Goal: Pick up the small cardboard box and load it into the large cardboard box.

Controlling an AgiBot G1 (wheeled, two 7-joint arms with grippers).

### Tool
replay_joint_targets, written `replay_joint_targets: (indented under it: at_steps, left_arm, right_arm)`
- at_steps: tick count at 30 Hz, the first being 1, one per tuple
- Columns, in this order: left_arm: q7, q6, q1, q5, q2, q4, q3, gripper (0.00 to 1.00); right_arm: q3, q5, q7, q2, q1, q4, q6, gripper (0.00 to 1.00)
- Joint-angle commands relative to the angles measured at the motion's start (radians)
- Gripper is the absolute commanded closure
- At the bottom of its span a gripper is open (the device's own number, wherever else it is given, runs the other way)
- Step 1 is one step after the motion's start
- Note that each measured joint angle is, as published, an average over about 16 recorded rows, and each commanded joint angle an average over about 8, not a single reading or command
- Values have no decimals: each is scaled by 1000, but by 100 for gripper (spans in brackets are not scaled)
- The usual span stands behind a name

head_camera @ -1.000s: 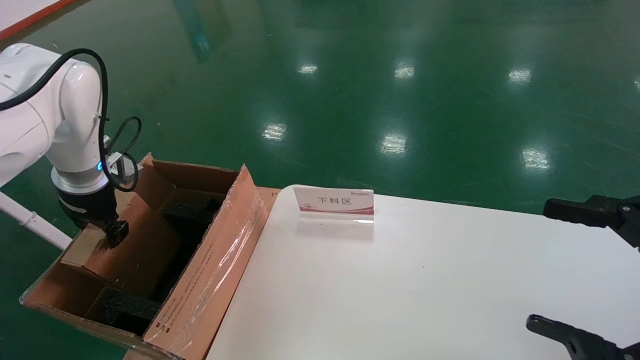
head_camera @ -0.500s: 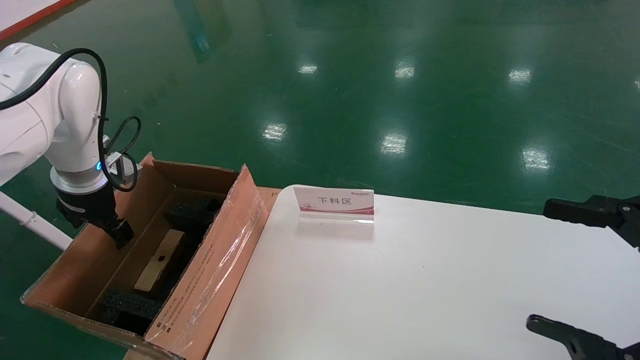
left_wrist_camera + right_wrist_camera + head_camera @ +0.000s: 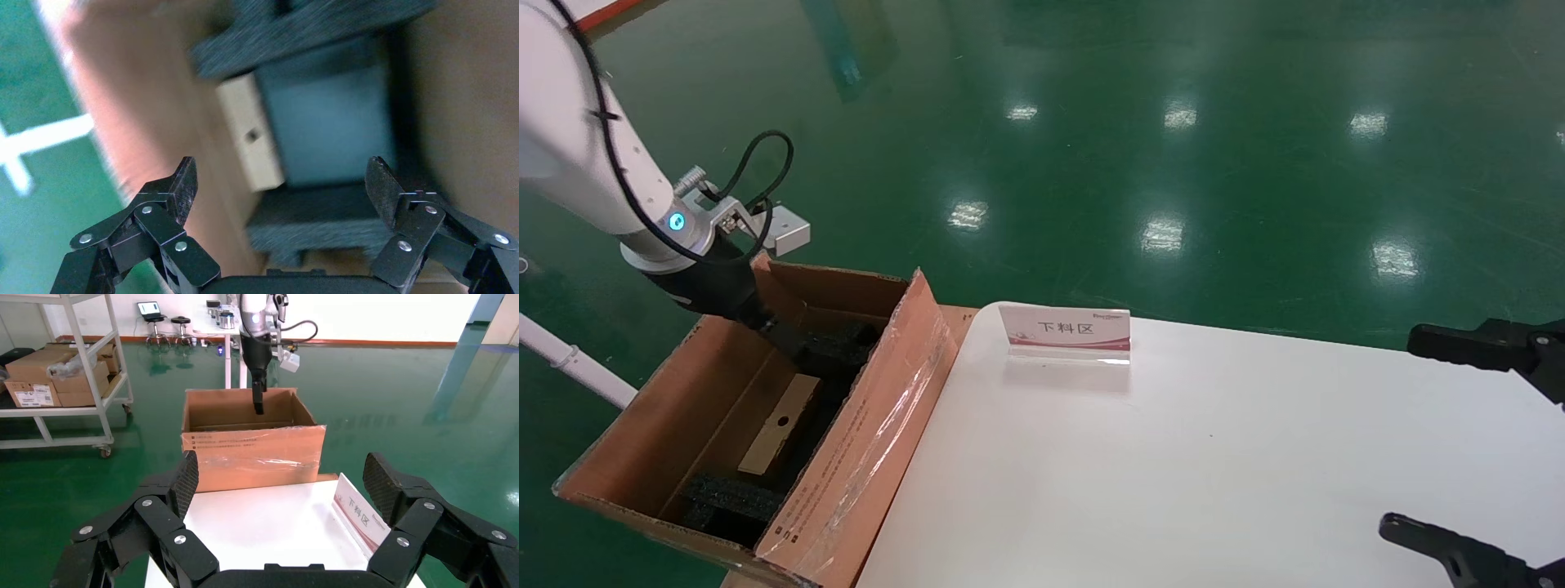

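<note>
The small cardboard box (image 3: 779,426) lies on its edge inside the large cardboard box (image 3: 870,425), between the black foam blocks (image 3: 733,498), with its round hole facing up. In the left wrist view it (image 3: 251,138) sits below my open, empty left gripper (image 3: 281,184). That gripper (image 3: 771,331) hangs over the far end of the large box, apart from the small one. It shows from afar in the right wrist view (image 3: 258,404). My right gripper (image 3: 1400,431) is open and empty over the table's right edge.
A white table (image 3: 1173,474) stands right of the large box (image 3: 254,456), with a white and red sign (image 3: 1065,333) at its far edge. A green floor lies all round. Shelves with cartons (image 3: 55,380) stand beyond the large box in the right wrist view.
My left gripper has let go of the small box, which now lies down inside the large box. The gripper has risen and moved toward the box's far end. The right arm has not moved.
</note>
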Motion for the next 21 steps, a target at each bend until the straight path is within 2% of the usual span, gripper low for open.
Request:
replay_joint_targets:
  at_steps: [1,8,13,17,21]
  left_arm:
    - [18,-13,-55,-18,-45,-88,-18,0]
    - [-6,-92,-180,-3,-196,-391,-39,0]
    - [-22,-123,-224,16,-253,-511,-44,0]
    - [-13,-127,-223,17,-274,-562,-77,0]
    - [29,-109,-166,-2,-281,-586,-171,0]
  right_arm:
    - [0,0,0,0,0,0,0,0]
    - [0,0,0,0,0,0,0,0]
    - [-1,0,0,0,0,0,0,0]
    - [0,0,0,0,0,0,0,0]
    - [-1,0,-1,0,0,-1,0,0]
